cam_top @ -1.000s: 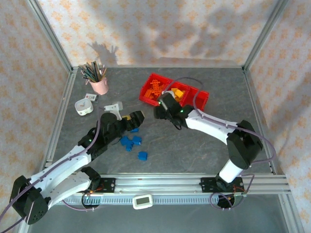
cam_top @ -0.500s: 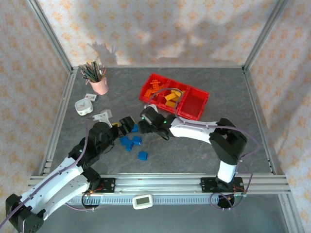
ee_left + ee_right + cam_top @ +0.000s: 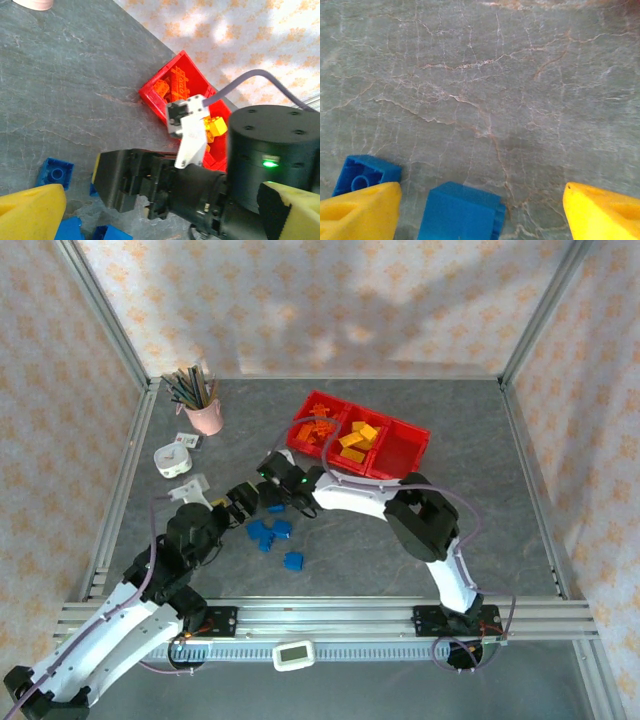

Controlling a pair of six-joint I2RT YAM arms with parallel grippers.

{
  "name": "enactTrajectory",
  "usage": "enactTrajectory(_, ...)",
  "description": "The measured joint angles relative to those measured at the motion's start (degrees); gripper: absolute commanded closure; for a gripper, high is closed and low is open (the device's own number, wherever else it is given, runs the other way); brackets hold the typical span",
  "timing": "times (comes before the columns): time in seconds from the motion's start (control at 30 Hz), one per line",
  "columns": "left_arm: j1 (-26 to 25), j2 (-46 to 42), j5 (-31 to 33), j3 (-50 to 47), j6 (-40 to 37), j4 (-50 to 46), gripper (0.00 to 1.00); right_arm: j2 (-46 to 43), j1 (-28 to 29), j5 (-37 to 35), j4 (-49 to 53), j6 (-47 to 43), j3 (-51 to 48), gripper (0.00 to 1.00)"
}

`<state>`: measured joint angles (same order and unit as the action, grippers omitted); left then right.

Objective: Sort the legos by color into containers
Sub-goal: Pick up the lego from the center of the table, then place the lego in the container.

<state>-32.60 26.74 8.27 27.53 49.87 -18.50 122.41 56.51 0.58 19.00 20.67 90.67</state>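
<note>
Fingers point(image 3: 362, 212) of the right gripper point(image 3: 482, 202) stand wide and empty, a blue lego point(image 3: 460, 212) lying directly between them, squarish, no clear long axis; this arm is nearer. Left gripper point(image 3: 162, 210), equally wide and empty, hangs just beside. Other blue legos point(image 3: 270, 533) cluster toward the table's point(image 3: 480, 520) near edge, containers point(image 3: 402, 452) farther back; no legible writing

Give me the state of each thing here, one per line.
Red plastic bin row, left section: holds deep orange bricks.
Middle section: holds yellow-orange bricks.
Right section: empty.
Blue plastic bricks: loose on the table.
Left gripper: open, empty.
Right gripper: open, blue brick between its fingers.
Pink pencil cup: upright, holding pencils.
</note>
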Motion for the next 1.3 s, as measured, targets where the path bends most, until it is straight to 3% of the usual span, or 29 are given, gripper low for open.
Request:
enactTrajectory(0.13, 0.1, -0.4, 0.8, -0.5, 0.2, -0.3, 0.01, 3.2, 0.6, 0.2, 1.4, 0.6, 2.8, 0.25)
enactTrajectory(0.47, 0.1, -0.4, 1.2, -0.7, 0.2, -0.6, 0.01, 5.7, 0.8, 0.3, 3.4, 1.2, 5.2, 0.52)
enactTrajectory(0.7, 0.1, -0.2, 0.9, -0.7, 0.2, -0.5, 0.01, 4.5, 0.8, 0.3, 3.5, 1.2, 3.9, 0.59)
enactTrajectory(1.07, 0.1, 4.9, -3.9, -0.5, -1.8, 3.0, 0.01, -15.4, 0.2, -3.1, 3.1, 2.8, -8.6, 0.61)
enactTrajectory(1.3, 0.1, 13.9, -10.4, 1.2, -4.1, 8.8, 0.01, -27.3, -6.5, -5.5, 2.9, 4.2, -17.9, 0.61)
